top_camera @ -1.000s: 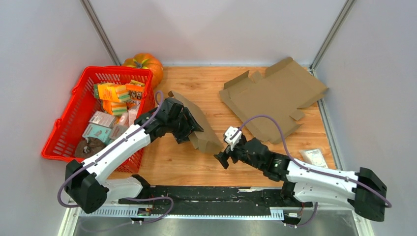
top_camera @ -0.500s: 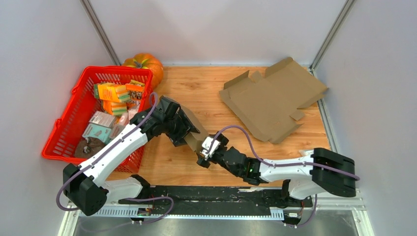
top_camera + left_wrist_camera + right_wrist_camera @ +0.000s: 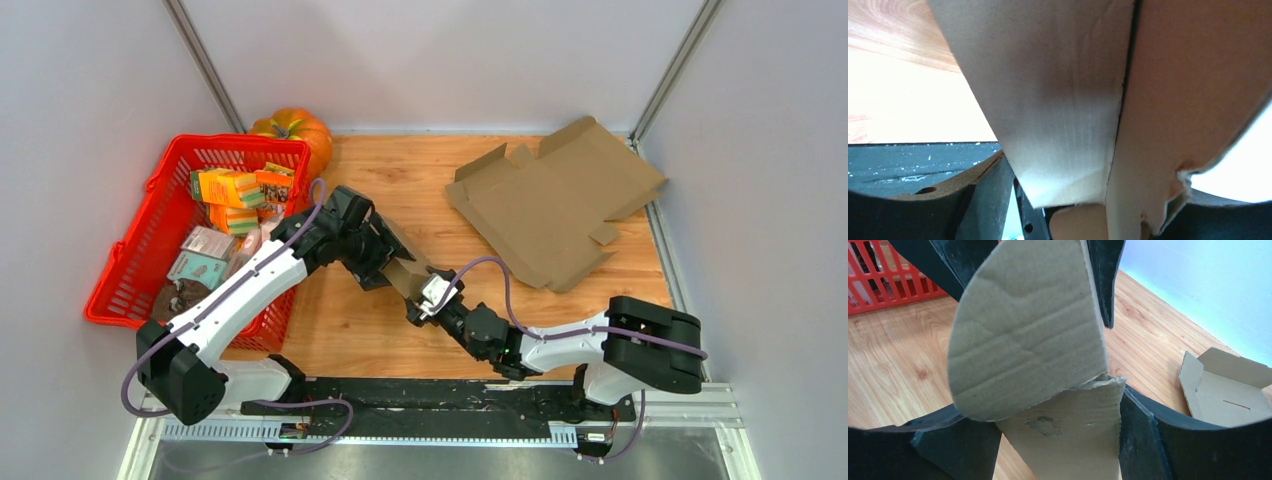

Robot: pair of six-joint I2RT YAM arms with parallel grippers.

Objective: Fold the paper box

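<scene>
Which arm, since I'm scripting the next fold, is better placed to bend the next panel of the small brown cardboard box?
Probably right. The right gripper has its fingers on either side of a free panel of the small brown cardboard box, while the left gripper is occupied holding the box.

A lab test cell: white walls [image 3: 450, 60] enclosing a wooden table [image 3: 400, 170].

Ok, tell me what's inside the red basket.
In the basket: orange boxes at the far end, pale packets in the middle, something brown nearest. The left arm covers its near right corner; anything there is hidden.
</scene>
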